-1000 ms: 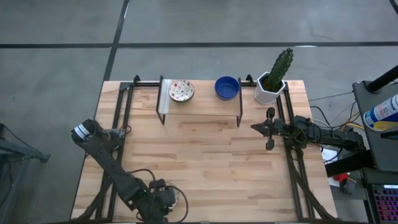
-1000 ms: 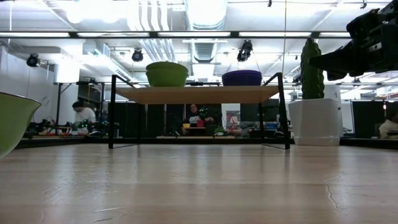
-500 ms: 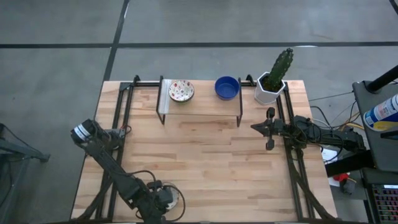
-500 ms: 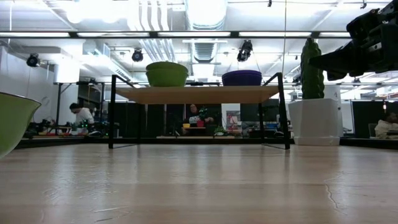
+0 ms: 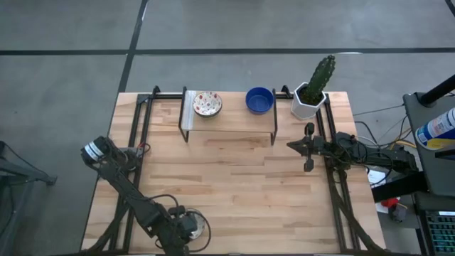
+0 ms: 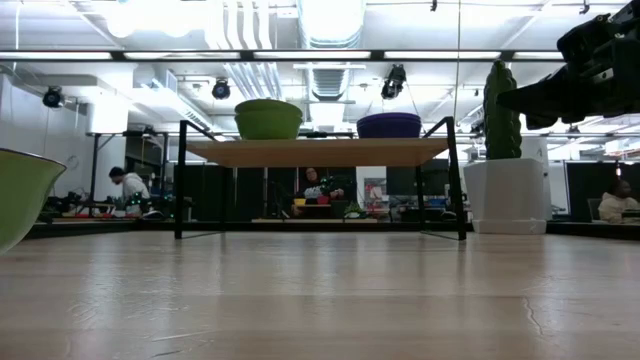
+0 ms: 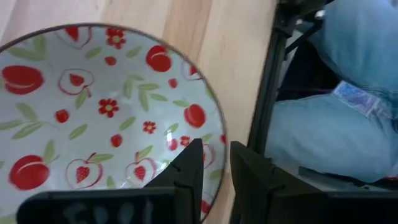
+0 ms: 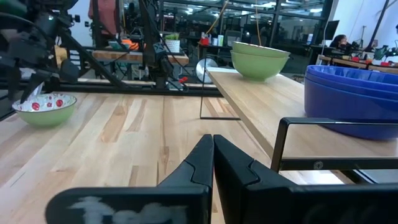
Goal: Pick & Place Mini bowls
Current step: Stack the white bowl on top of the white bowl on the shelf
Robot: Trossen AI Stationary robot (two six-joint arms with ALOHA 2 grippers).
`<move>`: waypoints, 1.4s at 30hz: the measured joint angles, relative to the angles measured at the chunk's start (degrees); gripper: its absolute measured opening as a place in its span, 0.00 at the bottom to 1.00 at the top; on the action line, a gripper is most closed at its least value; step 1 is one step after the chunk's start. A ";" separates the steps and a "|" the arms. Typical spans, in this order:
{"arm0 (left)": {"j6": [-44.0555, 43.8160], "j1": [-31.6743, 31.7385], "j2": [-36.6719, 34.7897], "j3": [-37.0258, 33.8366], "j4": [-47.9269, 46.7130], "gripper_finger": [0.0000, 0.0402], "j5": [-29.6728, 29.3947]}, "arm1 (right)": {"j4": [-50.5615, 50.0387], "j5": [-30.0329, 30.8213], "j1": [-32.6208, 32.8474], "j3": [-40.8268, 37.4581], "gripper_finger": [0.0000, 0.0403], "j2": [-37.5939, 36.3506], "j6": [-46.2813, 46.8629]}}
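Note:
A cream-white mini bowl (image 7: 93, 118) with red fruit and green leaves inside and a green outside sits at the table's near edge (image 5: 200, 227), left of the middle. It also shows at the low view's left edge (image 6: 15, 195) and far off in the right wrist view (image 8: 45, 107). My left gripper (image 5: 186, 226) is part open around its rim. A second patterned bowl (image 5: 207, 104) and a deep blue bowl (image 5: 259, 100) stand on a low shelf (image 5: 227, 122) at the far edge. My right gripper (image 5: 307, 146) hovers shut near the shelf's right end. My left gripper straddles the patterned bowl's rim (image 7: 211, 134) on the side toward the table's near edge, one finger (image 7: 186, 171) inside the bowl and one (image 7: 249, 180) outside. It comes from above, pointing down. The bowl sits upright, and its base seems to rest on the table (image 8: 45, 121).
A white hexagonal pot with a cactus (image 5: 310, 98) stands right of the shelf. Black rails (image 5: 142, 135) run along the table's left and right sides. Bare wood (image 5: 234, 185) lies between the shelf and the near edge. People sit in the room beyond (image 6: 128, 183).
My left gripper has come down to the patterned bowl, which has stayed still. The right arm has kept still.

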 joint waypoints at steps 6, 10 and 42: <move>0.84 -0.04 0.00 0.00 1.21 0.18 -0.01 | 0.00 0.00 0.00 0.00 0.02 0.00 -0.07; 1.79 -0.04 0.05 0.00 2.81 0.18 -0.16 | 0.00 0.00 0.00 0.00 0.02 0.00 -0.02; -5.10 3.63 -0.44 1.79 1.51 0.37 0.17 | 0.00 0.00 0.00 0.00 0.02 0.02 -0.05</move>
